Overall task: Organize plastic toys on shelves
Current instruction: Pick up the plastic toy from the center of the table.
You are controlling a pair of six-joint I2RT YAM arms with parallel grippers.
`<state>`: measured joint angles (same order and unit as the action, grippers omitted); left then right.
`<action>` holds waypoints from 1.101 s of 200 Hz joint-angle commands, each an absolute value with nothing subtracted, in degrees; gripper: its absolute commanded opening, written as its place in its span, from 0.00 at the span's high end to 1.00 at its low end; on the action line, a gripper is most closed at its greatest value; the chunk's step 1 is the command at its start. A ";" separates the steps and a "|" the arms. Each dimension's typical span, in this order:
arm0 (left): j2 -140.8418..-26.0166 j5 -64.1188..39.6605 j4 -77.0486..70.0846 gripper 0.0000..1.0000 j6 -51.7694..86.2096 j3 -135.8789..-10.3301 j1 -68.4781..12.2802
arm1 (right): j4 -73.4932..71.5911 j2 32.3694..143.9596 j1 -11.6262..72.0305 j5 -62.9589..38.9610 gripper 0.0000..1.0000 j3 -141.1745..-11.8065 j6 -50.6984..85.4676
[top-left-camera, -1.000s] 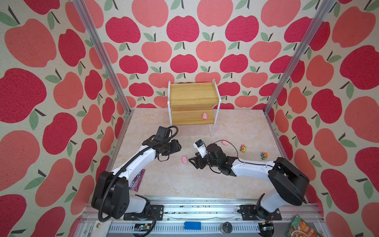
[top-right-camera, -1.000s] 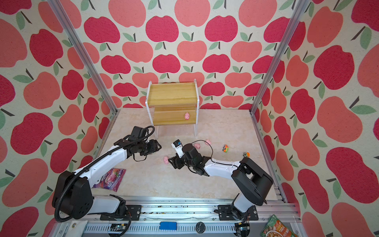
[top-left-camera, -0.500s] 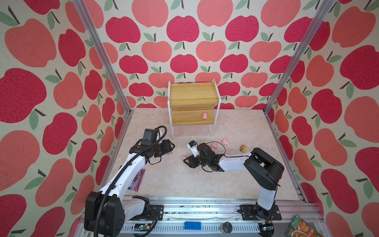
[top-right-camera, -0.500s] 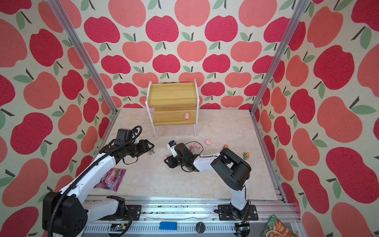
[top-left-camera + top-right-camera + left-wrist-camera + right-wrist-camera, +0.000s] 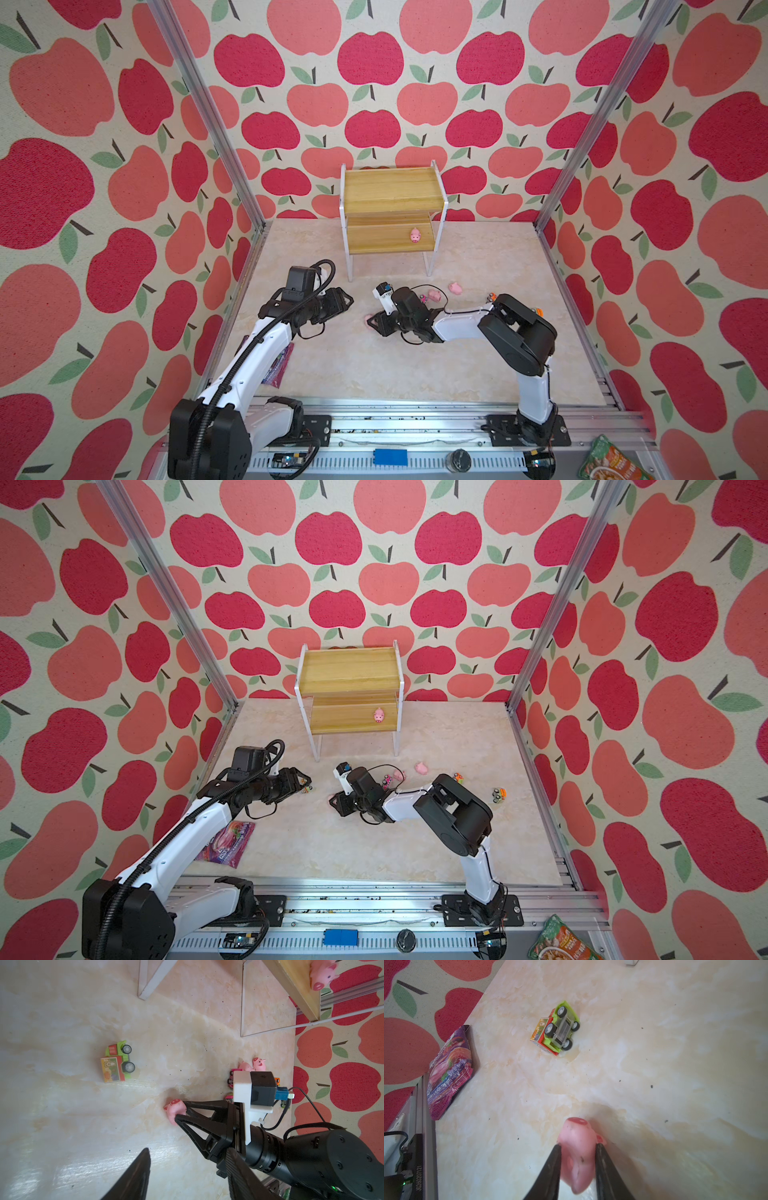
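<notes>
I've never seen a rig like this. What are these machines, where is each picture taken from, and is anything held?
These are two robot arms, each ending in a two-fingered gripper. Two pictures look down on the whole scene; the other two come from cameras on the arms' wrists. The right gripper pinches a pink pig that seems to rest on the table. The left gripper is open and empty. At the back stands a two-tier rack with a second pig on its lower shelf. A green truck lies on its side, and a purple snack packet lies near the table's edge.
</notes>
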<state>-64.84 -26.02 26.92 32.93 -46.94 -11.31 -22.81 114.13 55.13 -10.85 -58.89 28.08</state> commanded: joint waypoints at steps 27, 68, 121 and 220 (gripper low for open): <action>-62.87 -26.80 26.11 0.39 32.23 -46.41 -10.39 | -18.80 117.11 56.75 -9.80 0.72 -62.26 24.51; -62.57 -26.72 26.24 0.39 32.26 -46.27 -10.09 | -16.01 116.54 58.82 -5.29 0.90 -63.21 20.74; -60.43 -26.12 27.00 0.39 32.17 -46.41 -9.02 | -14.91 111.73 61.56 6.37 0.94 -61.99 12.59; -60.69 -25.40 26.83 0.39 32.04 -45.97 -7.70 | -8.53 113.55 62.86 35.63 0.94 -64.39 -7.69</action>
<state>-60.84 -25.98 26.79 32.95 -46.76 -8.27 -11.46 111.66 62.52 26.98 -62.00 -0.64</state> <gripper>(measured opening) 0.607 0.078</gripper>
